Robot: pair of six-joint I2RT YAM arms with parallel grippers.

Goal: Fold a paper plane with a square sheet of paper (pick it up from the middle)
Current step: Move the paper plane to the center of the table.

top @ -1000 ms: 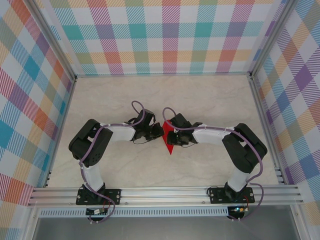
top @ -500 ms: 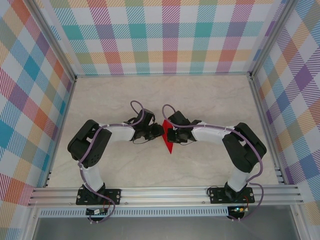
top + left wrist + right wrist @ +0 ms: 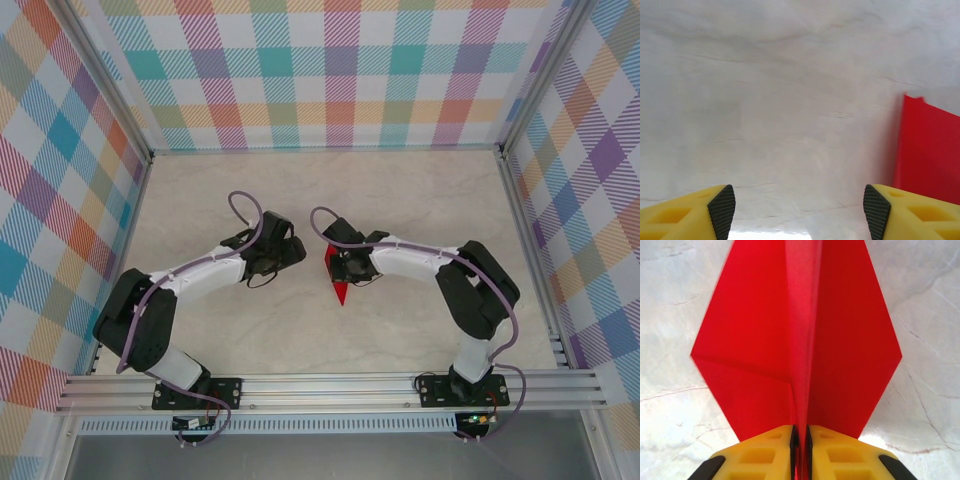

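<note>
Paper plane: red and folded, with a raised centre ridge. In the top view it lies near the middle of the table, its sharp tip toward 6 o'clock.
Right gripper: yellow fingers are pressed together on the plane's centre ridge, pinching it. The grip is at the 6 o'clock edge of the right wrist view.
Left gripper: spread wide with nothing between the fingers. The black pads sit at 7 and 5 o'clock in the left wrist view, over bare table.
Relative position: in the top view the left gripper is at 9 o'clock of the plane and apart from it. The right arm reaches in from 3 o'clock.
Cut off: the plane's 12 o'clock end runs out of the right wrist view. In the left wrist view one red slab shows at 3 o'clock, clipped by the frame edge and by the right-hand finger.
Hidden: in the top view the right gripper covers much of the plane, leaving the tip and a strip at 9 o'clock.
Hard to tell: whether the wings lie flat on the table or are lifted off it.
</note>
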